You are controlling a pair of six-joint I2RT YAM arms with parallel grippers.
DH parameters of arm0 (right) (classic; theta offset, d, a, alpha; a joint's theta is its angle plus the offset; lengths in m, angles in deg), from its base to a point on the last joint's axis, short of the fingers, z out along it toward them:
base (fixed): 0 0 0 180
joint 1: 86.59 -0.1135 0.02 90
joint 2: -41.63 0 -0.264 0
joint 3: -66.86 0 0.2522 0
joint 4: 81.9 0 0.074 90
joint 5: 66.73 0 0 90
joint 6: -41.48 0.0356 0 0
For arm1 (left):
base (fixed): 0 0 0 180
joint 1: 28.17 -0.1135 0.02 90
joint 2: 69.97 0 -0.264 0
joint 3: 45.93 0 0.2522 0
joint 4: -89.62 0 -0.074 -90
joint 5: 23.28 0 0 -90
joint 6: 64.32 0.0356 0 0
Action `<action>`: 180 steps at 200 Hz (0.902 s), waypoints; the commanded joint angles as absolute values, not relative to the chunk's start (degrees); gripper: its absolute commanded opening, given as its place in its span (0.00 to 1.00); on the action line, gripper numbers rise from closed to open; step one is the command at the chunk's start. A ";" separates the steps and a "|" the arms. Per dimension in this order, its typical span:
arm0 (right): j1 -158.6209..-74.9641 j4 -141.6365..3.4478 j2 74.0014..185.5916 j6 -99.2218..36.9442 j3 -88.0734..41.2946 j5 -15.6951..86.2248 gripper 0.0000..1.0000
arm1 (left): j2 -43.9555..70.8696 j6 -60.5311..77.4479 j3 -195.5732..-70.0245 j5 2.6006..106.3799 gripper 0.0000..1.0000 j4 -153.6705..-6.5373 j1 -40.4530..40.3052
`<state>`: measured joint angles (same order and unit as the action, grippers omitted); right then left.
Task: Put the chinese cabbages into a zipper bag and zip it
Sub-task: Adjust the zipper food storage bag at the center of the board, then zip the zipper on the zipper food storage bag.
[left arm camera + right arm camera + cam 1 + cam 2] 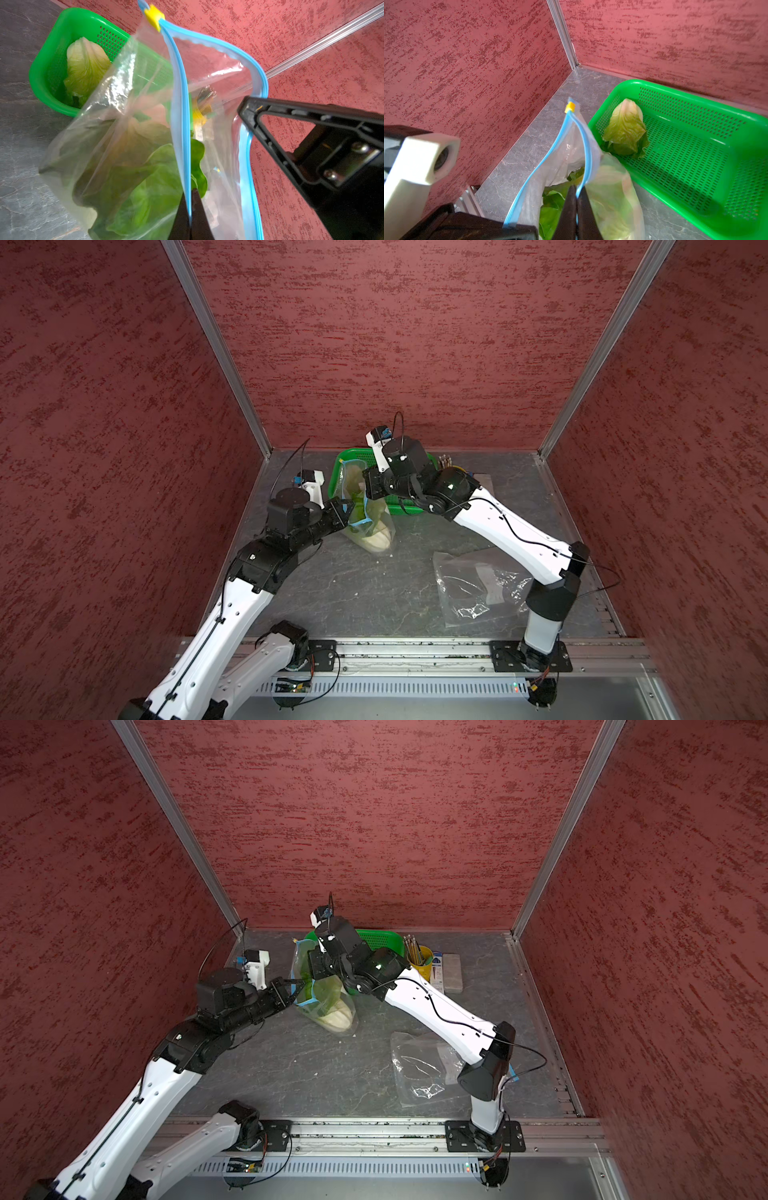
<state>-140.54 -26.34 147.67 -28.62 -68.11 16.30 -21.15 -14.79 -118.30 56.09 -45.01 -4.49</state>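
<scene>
With left gripper (190,198) and right gripper (576,194) each clenched on a lip of the zipper bag (116,93), spread the mouth gently around the chinese cabbages (149,187) inside (mind the cabbage (625,126) in the green basket (695,124)).

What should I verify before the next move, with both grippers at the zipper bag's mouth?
1. The left gripper is shut on the rim of the zipper bag: ok.
2. The right gripper is shut on the opposite rim: ok.
3. Mouth open, rims apart: ok.
4. The yellow slider sits at the zipper's end, clear of the opening: ok.
5. Every head bagged: not ok; one chinese cabbage lies in the green basket.
6. A free gripper to fetch it: not ok; both hold the bag.
</scene>
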 commanded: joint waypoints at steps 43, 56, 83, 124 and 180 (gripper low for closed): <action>-140.34 -23.51 149.39 -37.87 -70.78 10.23 0.00 | -22.11 -21.84 -115.63 65.18 0.00 -53.19 4.42; -140.10 -24.74 148.79 -38.67 -68.43 10.41 0.00 | -21.80 -21.95 -114.58 65.17 0.01 -53.54 4.43; -139.55 -26.59 147.06 -40.66 -64.78 10.07 0.00 | -23.04 -18.59 -114.14 66.08 0.21 -53.51 4.02; -138.41 -29.13 142.64 -44.18 -57.91 8.92 0.00 | -26.13 -4.23 -118.91 63.04 0.52 -46.95 -1.80; -134.52 -35.27 136.35 -47.71 -49.39 13.65 0.00 | -29.68 12.05 -114.53 47.70 0.51 -49.32 -20.45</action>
